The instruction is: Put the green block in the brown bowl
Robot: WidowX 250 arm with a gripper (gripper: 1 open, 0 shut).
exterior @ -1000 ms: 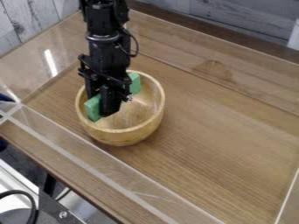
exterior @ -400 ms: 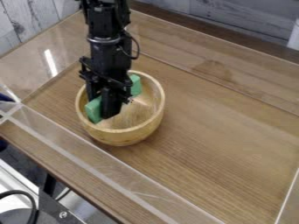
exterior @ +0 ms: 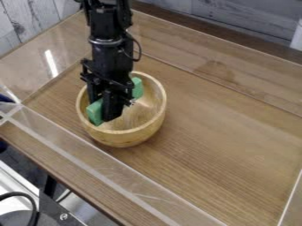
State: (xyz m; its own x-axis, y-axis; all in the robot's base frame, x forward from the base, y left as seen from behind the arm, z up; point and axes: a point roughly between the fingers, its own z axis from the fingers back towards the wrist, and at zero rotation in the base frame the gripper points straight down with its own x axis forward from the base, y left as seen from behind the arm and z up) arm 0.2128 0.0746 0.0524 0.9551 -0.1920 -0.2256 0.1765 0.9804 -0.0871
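Note:
The brown bowl (exterior: 144, 129) stands on the wooden table, left of centre. My black gripper (exterior: 112, 108) reaches down into it from above. The green block (exterior: 94, 109) lies across the inside of the bowl, its two ends showing on either side of my fingers (exterior: 119, 99). The jaws stand shut on the block's middle, which they hide. Whether the block rests on the bowl's bottom is not visible.
A clear acrylic wall (exterior: 71, 146) runs along the table's front and left edges. Bare wooden tabletop (exterior: 224, 115) stretches to the right of the bowl. Grey planks show behind the table.

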